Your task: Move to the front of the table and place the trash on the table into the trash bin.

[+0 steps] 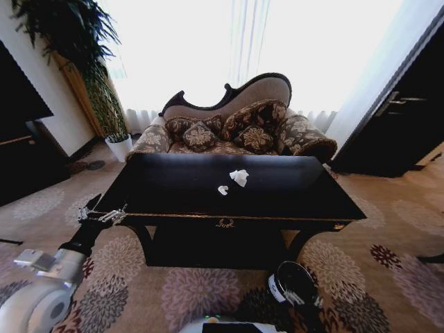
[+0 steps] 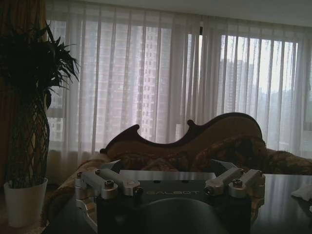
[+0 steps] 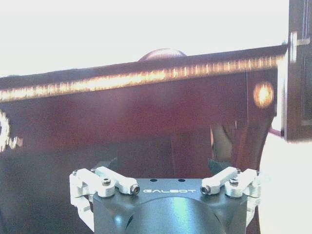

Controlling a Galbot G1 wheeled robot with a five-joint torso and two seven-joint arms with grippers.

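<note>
The black table stands square before the robot, its long front edge facing the camera, a small gold emblem at the middle of its front apron. On its glossy top, a little toward the sofa side of centre, lies a crumpled white tissue, and just beside it, nearer the front edge, a smaller white scrap; the two are close but apart. The trash bin, a small dark bucket with a pale rim, stands on the patterned carpet in front of the table, below its right front corner and clear of the carved leg. Behind the table sits a floral sofa against bright curtains, and a tall potted plant stands off the table's far left corner. The left gripper hangs at the table's left front corner, level with the top edge, its pale fingers spread open and holding nothing; the left wrist view looks over the tabletop toward the sofa. The right gripper is low in front of the table's apron, looking at the dark front face and its gilt trim; its linkages are splayed and nothing sits between them
</note>
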